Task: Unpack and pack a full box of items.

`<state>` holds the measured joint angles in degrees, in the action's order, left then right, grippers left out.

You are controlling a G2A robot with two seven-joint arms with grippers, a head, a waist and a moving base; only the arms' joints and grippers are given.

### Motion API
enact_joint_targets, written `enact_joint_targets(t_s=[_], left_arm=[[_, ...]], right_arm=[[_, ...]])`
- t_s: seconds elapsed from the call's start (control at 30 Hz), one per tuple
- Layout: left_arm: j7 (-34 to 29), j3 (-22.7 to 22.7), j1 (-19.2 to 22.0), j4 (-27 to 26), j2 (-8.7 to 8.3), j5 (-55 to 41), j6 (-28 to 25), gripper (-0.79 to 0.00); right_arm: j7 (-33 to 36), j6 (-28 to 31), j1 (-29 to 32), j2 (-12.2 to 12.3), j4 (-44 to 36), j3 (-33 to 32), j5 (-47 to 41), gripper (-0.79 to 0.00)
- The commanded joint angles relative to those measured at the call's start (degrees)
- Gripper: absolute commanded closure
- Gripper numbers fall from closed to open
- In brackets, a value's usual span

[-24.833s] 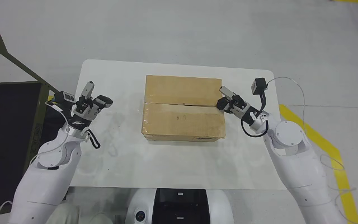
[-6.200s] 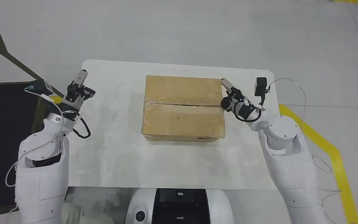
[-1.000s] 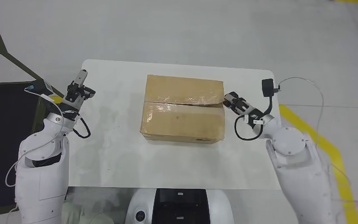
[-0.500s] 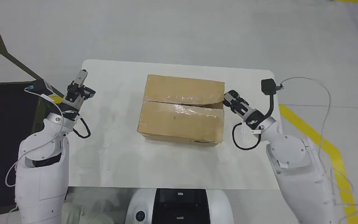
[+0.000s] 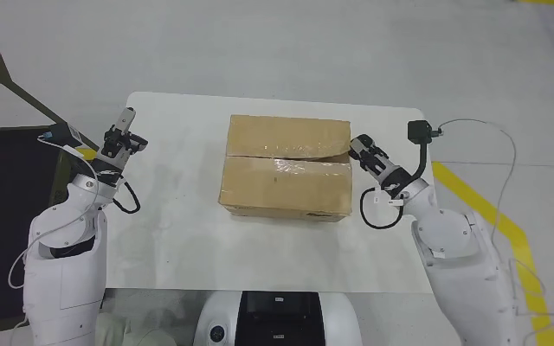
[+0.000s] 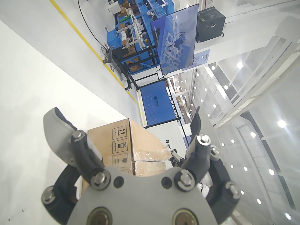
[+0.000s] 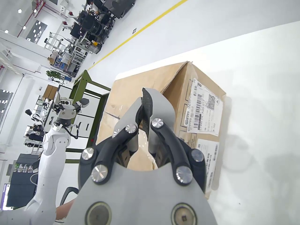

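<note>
One brown cardboard box [image 5: 286,169], seam taped.

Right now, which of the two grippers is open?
The left gripper, spread wide and held away from the box. The right gripper is shut, at the box's end.

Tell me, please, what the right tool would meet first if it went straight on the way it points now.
The cardboard box: the right tool points at the box's end, by the seam between the top flaps. It may already touch the cardboard; depth is unclear.
</note>
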<state>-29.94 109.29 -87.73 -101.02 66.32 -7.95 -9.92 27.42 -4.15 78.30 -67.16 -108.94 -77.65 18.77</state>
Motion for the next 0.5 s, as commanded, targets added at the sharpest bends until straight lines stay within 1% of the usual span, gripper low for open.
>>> enact_joint_targets(t_s=[0.0,0.33,0.47], left_arm=[[0.0,0.0,0.0,0.0,0.00,0.0,0.0,-0.785],[0.0,0.0,0.0,0.0,0.00,0.0,0.0,-0.785],[0.0,0.0,0.0,0.0,0.00,0.0,0.0,-0.785]], right_arm=[[0.2,-1.2,-0.6,-0.1,0.7,0.2,-0.2,0.000],[1.1,-8.7,-0.8,-0.2,3.0,0.1,-0.8,0.000],[0.7,-9.6,-1.3,-0.4,4.4,0.7,-1.4,0.000]])
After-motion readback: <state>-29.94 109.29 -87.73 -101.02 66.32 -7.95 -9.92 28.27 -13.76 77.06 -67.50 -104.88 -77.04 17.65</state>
